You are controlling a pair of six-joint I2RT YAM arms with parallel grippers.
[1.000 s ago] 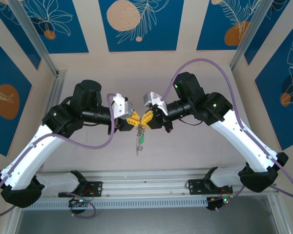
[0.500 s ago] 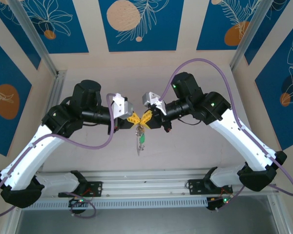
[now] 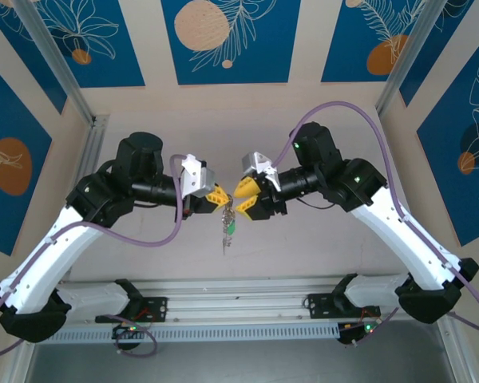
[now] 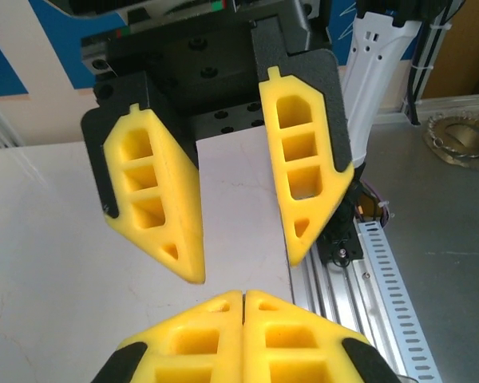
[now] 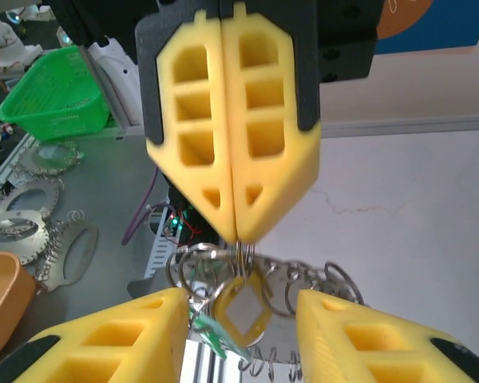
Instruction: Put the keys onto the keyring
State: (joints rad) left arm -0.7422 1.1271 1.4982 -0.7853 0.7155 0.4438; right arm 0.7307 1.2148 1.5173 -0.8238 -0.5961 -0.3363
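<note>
Left gripper [image 5: 238,235]: pressed shut, pinching keyring [image 5: 193,267].
Right gripper [image 4: 245,265]: spread, empty.
Progress: key [image 5: 261,307] hung with keyring, threading still under way.

The left arm [image 3: 60,243] and right arm [image 3: 403,235] are wearing white shells over their long links, with black housings bulging at the joints and bases. Purple cables [image 3: 339,102] are looping alongside. Small green lights [image 3: 298,146] are glowing on the black joints. The left tool [image 3: 218,195] and right tool [image 3: 241,198] are carrying yellow fingers [image 4: 319,209] with moulded rectangular pockets, backed by black plates dotted with screw holes.
</note>
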